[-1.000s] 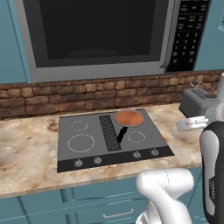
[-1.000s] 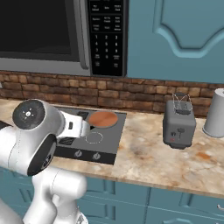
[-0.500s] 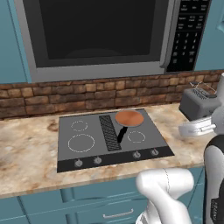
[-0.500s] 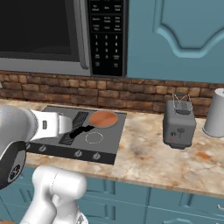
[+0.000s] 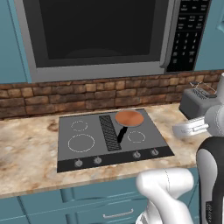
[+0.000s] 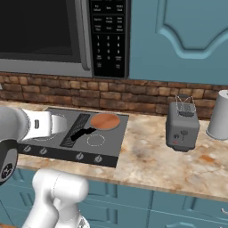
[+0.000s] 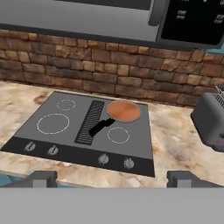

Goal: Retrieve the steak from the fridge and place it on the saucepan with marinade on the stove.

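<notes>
both fingertips [image 7: 41, 178] stand far apart at the bottom of the hand view, the gripper [image 7: 113, 180] wide open with nothing between them. ahead and left of the fingers lies the stove [image 7: 57, 144], white ring burners either side of its black centre grille [image 7: 89, 116]. straight ahead the saucepan [image 7: 124, 111] sits on the rear right burner, copper inside bare, black handle pointing toward the fingers. well right stands a grey toaster [image 7: 211, 122]. no steak in the pan.
</notes>
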{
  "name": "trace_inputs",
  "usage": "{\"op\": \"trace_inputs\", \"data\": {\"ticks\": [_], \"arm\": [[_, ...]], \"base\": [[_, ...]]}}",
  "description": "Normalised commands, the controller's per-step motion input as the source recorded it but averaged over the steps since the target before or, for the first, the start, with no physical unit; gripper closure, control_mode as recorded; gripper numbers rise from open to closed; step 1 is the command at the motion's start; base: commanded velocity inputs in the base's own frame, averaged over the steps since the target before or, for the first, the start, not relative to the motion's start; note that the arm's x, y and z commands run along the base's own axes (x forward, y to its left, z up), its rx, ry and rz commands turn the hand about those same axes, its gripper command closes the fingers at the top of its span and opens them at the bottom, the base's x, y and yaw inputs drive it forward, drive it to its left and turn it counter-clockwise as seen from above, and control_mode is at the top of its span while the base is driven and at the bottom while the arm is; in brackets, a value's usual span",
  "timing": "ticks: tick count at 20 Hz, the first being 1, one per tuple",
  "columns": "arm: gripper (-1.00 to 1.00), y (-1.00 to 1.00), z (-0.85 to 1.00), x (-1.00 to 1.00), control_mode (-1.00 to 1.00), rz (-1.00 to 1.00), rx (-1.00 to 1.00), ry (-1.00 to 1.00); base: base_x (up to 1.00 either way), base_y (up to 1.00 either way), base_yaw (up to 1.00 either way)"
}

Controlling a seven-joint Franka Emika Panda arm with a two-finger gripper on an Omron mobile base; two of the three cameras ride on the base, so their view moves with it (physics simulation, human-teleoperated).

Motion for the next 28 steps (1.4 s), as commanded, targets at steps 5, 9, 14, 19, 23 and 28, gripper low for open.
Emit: {"op": "trace_inputs", "data": {"ticks": [5,9,14,19,23,28], "arm": [[-1.00,0.00,0.00,0.00,1.00,0.00,0.00,0.00],[-1.00,0.00,0.00,0.00,1.00,0.00,0.00,0.00],[-1.00,0.00,0.00,0.00,1.00,0.00,0.00,0.00],[-1.00,0.00,0.00,0.00,1.00,0.00,0.00,0.00],[-1.00,0.00,0.00,0.00,1.00,0.00,0.00,0.00],[-1.00,0.00,0.00,0.00,1.00,0.00,0.00,0.00]], "base": [[-0.38,-0.07,0.00],[-0.80,-0.16,-0.02],[-0.88,-0.31,-0.02],[-0.65,-0.83,-0.15],[-0.41,-0.97,-0.19],[-0.36,-1.00,-0.16]]}}
